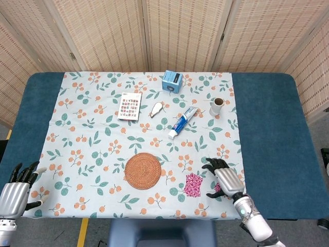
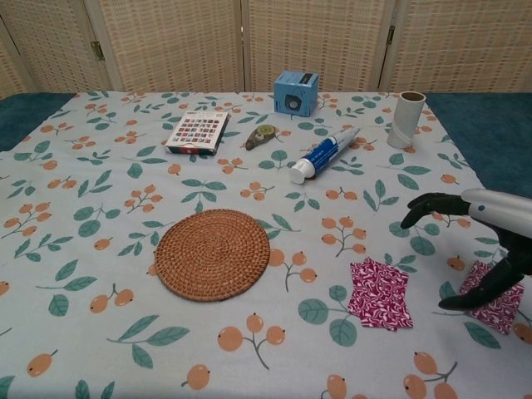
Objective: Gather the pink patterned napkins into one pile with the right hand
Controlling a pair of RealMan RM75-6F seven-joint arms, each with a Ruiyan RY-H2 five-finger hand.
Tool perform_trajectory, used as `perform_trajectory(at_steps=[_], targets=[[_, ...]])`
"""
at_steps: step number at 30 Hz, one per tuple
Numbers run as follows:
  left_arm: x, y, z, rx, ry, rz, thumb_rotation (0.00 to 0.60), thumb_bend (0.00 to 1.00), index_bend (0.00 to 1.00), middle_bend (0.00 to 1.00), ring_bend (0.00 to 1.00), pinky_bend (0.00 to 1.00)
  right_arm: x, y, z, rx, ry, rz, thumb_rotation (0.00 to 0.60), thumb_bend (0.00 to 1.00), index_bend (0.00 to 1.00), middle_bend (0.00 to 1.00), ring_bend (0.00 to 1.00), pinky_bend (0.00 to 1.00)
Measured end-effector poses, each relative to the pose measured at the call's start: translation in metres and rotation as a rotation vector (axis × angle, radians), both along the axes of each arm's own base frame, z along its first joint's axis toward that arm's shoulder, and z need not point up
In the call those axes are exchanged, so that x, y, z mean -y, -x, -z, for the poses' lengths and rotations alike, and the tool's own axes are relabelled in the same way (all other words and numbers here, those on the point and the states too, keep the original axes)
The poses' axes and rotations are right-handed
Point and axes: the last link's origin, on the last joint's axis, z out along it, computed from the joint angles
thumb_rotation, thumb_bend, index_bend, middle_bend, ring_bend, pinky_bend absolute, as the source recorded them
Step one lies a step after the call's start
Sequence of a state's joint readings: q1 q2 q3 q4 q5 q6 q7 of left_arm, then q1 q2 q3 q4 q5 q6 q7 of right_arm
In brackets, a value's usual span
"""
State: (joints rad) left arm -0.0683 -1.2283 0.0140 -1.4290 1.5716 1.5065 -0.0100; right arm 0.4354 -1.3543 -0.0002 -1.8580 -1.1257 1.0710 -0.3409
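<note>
Right hand open over the far napkin; two napkins already piled.

We find the right hand with fingers spread and holding nothing, poised above the third pink napkin, in our judgement to take it up. Two pink napkins lie stacked on the surface, near but apart from the other, beside the round woven coaster. All three napkins are thin, limp, roughly square cloths with a white pattern. The left hand rests open at the surface's near corner, uninvolved.
</note>
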Motion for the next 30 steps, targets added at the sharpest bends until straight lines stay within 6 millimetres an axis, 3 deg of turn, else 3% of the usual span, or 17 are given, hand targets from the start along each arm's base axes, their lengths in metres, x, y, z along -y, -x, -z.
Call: perform_trajectory(at_steps=[4,8,18,30], targets=[[0.001,-0.002,0.001,-0.001,0.003,0.001,0.600,0.21,0.26,0.13,0.20,0.00,0.001,0.005,-0.020,-0.127,0.015,-0.061,0.584,0.12,0.22,0.09,0.00,0.00],[0.002,-0.003,0.002,-0.003,0.008,0.002,0.600,0.21,0.26,0.13,0.20,0.00,-0.003,0.012,-0.030,-0.158,0.044,-0.013,0.582,0.12,0.23,0.09,0.00,0.00],[0.003,-0.003,0.003,0.000,0.011,0.006,0.600,0.21,0.26,0.13,0.20,0.00,-0.017,0.039,-0.028,-0.174,0.060,0.142,0.577,0.12,0.25,0.10,0.00,0.00],[0.006,-0.002,0.003,0.002,0.011,0.002,0.600,0.21,0.26,0.13,0.20,0.00,-0.030,0.056,-0.029,-0.137,0.001,0.231,0.568,0.12,0.28,0.10,0.00,0.00]])
